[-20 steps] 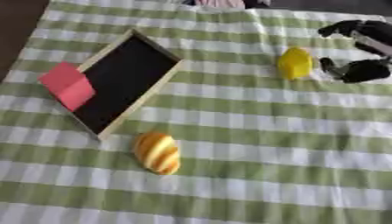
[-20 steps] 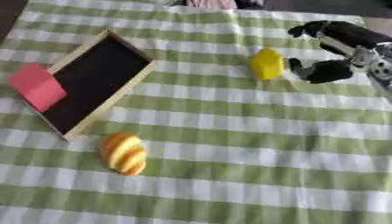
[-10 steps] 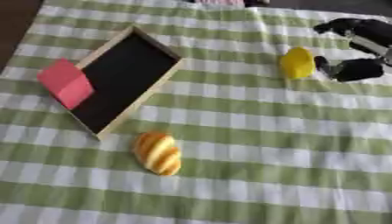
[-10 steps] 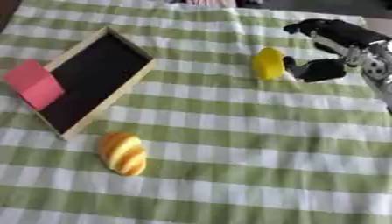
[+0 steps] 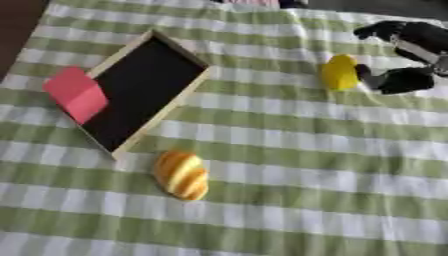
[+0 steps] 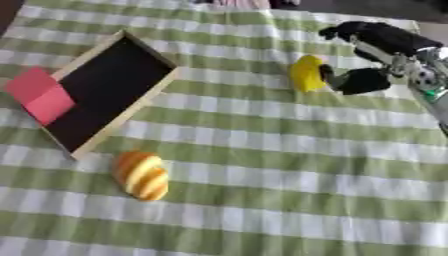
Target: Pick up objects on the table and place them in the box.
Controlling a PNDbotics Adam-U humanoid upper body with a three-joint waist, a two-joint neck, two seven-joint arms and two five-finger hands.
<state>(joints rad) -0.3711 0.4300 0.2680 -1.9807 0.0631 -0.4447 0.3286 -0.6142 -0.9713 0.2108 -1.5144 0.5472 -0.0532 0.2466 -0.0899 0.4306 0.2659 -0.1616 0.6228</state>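
My right hand (image 6: 372, 60) spread wide, thumb just beside the yellow object (image 6: 307, 73), nothing grasped, object upright on the checked cloth (image 5: 289, 150), long axis near vertical, bread roll (image 5: 182, 175) lying lengthwise near the box (image 5: 140, 90), pink block (image 5: 77, 94) on its left rim.

The table (image 5: 289, 150) wears a green-checked cloth; box (image 5: 144, 90) far left, yellow object (image 5: 339, 72) far right, bread roll (image 5: 182, 175) near.
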